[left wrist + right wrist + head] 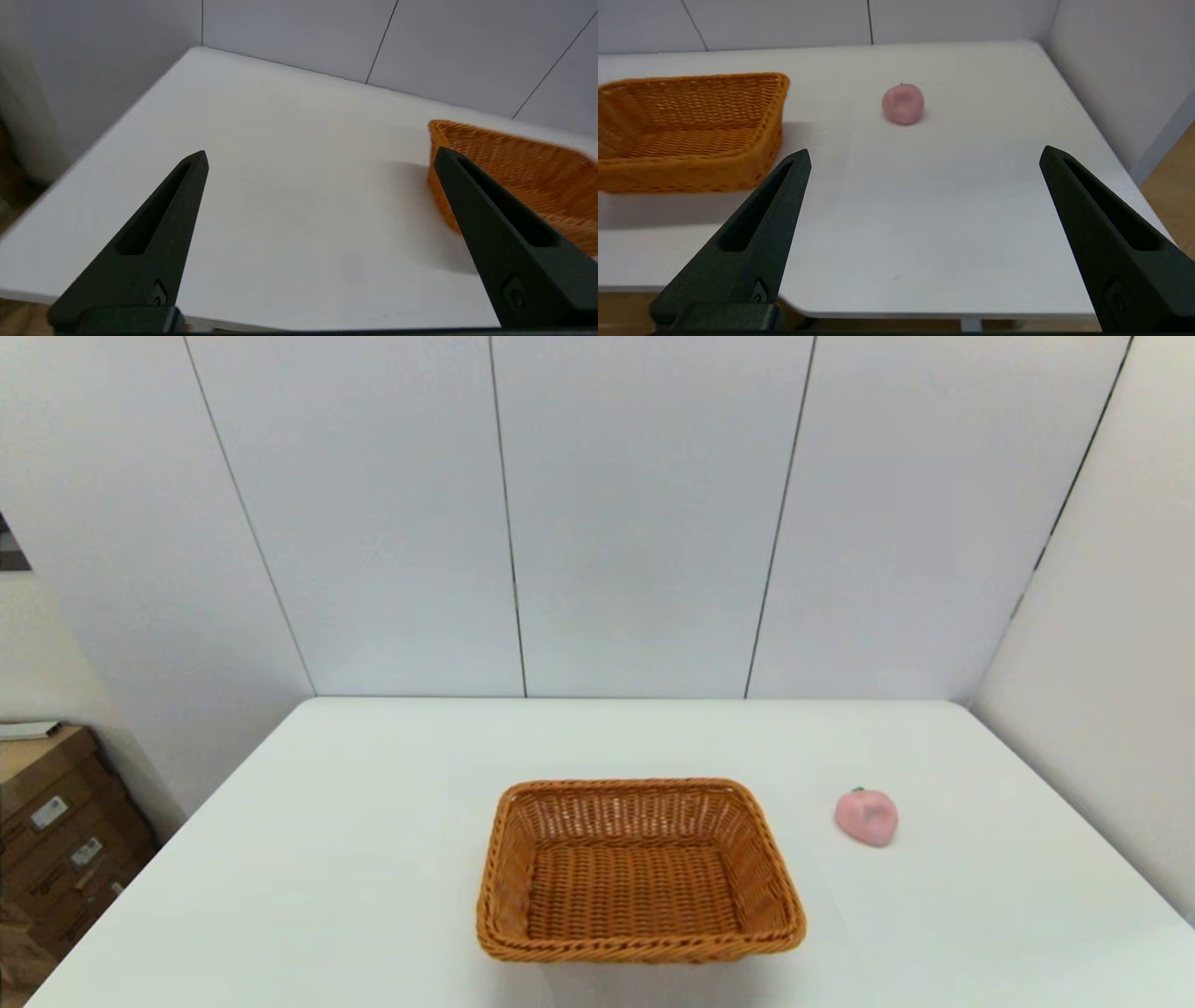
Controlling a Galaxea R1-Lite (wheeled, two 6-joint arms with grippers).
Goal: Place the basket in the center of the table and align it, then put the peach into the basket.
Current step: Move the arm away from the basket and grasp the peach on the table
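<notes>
Both your pincers spread wide, empty: right gripper [924, 156] faces peach [903, 103] ahead; left gripper [320, 156] beside basket [528, 172].

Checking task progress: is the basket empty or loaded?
Empty. The basket shows only bare weave inside; the peach sits apart on the table.

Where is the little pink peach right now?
In the head view, the peach sits on the white table, on the robot's right, beside the basket but not touching it.
</notes>
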